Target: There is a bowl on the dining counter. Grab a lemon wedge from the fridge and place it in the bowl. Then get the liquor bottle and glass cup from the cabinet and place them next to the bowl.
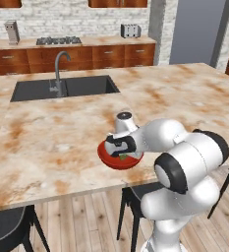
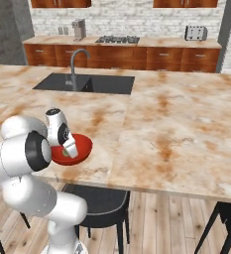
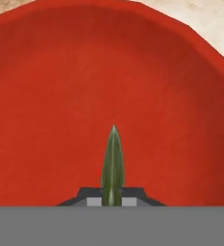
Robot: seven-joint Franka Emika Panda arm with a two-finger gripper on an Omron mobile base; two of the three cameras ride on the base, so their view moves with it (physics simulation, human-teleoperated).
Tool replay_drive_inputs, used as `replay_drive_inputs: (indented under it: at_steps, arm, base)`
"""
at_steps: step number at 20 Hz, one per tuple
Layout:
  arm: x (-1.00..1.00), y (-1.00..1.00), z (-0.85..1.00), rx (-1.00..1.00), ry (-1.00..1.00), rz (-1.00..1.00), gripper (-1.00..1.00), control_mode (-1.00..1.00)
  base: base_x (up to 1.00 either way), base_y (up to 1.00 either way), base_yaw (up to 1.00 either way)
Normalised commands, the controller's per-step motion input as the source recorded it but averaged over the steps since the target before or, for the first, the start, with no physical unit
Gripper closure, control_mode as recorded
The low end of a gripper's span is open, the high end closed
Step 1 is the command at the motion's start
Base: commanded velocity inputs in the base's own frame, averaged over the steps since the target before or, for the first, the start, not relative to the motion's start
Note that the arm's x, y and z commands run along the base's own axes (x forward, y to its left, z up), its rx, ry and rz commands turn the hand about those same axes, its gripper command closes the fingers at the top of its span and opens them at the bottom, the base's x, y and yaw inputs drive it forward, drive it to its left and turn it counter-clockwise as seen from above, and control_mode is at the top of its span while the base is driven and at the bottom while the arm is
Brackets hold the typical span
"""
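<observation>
A red bowl (image 1: pixel 105 156) (image 2: pixel 85 143) (image 3: pixel 60 72) sits on the dining counter (image 1: pixel 47 142) near its front edge. My gripper (image 1: pixel 121 153) (image 2: pixel 67 151) (image 3: pixel 112 202) hangs just above the inside of the bowl, pointing down into it. It is shut on a thin green lemon wedge (image 3: pixel 113 161) (image 1: pixel 123 157), which stands on edge between the fingertips over the bowl's floor. The liquor bottle and glass cup are out of view.
A dark sink (image 1: pixel 37 91) (image 2: pixel 102 84) with a curved faucet (image 1: pixel 59 69) lies in the counter behind the bowl. Dark stools (image 1: pixel 130 194) (image 2: pixel 97 201) stand under the counter's front edge. A back counter with a stove (image 1: pixel 58 41) and toaster (image 1: pixel 130 31) runs along the brick wall.
</observation>
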Motion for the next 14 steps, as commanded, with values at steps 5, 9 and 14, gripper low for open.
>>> replay_drive_inputs:
  at_steps: [5,9,14]
  arm:
    - [-0.29,-0.01,0.12,0.01,-0.06,-0.01,-1.0,-1.0]
    - [-0.65,-0.13,0.58,0.0,-0.14,-0.01,-1.0,-1.0]
    - [-0.86,-0.26,0.95,0.02,-0.2,0.0,-1.0,-1.0]
  base:
    - [0.0,0.0,0.0]
    - [0.0,0.0,0.0]
    - [0.0,0.0,0.0]
